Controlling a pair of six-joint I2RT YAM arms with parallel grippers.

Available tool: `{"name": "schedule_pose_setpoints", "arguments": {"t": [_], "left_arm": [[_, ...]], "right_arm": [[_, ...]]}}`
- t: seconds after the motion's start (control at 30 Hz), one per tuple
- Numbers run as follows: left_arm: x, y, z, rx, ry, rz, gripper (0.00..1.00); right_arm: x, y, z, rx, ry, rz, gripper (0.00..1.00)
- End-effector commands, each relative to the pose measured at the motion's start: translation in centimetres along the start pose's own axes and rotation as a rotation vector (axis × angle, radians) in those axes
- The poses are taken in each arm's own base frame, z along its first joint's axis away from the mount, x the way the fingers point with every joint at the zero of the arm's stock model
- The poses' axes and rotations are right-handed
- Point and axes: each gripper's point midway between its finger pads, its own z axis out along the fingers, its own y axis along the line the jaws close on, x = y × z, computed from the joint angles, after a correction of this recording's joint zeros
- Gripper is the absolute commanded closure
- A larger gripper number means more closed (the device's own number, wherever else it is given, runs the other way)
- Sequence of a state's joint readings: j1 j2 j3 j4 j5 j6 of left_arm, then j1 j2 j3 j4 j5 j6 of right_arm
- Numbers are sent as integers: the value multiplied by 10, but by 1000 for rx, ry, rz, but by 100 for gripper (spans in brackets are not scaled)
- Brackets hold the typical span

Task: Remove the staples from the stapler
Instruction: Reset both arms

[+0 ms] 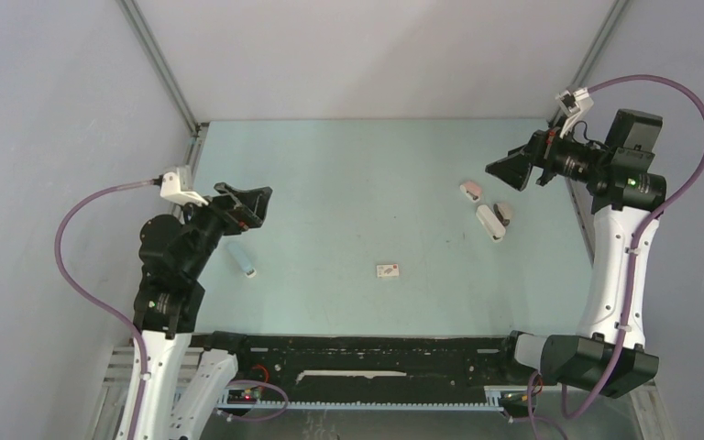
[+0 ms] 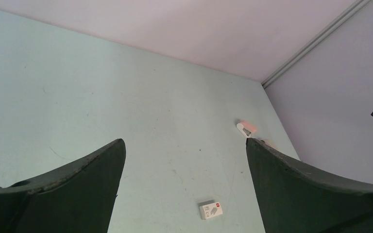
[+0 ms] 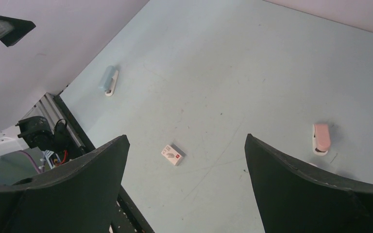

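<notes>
Three staplers lie on the pale green table: a light blue stapler at the left, a pink stapler and a white stapler at the right. No staples show in any view. My left gripper hangs open above the table, just beyond the blue stapler. My right gripper hangs open above the pink stapler's far side. The left wrist view has the open left gripper and the pink stapler far off. Between the fingers of the right gripper a small box shows on the table, far off.
A small white-and-red box lies near the table's middle front, also seen as the box and the box. A small grey-brown piece lies beside the white stapler. Metal rails and grey walls bound the table.
</notes>
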State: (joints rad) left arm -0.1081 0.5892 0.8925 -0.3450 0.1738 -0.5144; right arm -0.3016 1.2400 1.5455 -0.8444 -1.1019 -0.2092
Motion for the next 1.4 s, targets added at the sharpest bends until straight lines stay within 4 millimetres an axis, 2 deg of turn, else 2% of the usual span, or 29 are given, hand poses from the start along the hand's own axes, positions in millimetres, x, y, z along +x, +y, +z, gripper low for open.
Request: {"name": "schedule_pose_setpoints", "arguments": {"t": [0.0,1.37], "left_arm": [[-12,-9,-5,35,-30,24,0],[-6,0,-9,11,-15,30,0]], "right_arm": [[-11,8,-3,-20,-29,-9,0],[-7,13,-7,-18,-24,-44,0]]}}
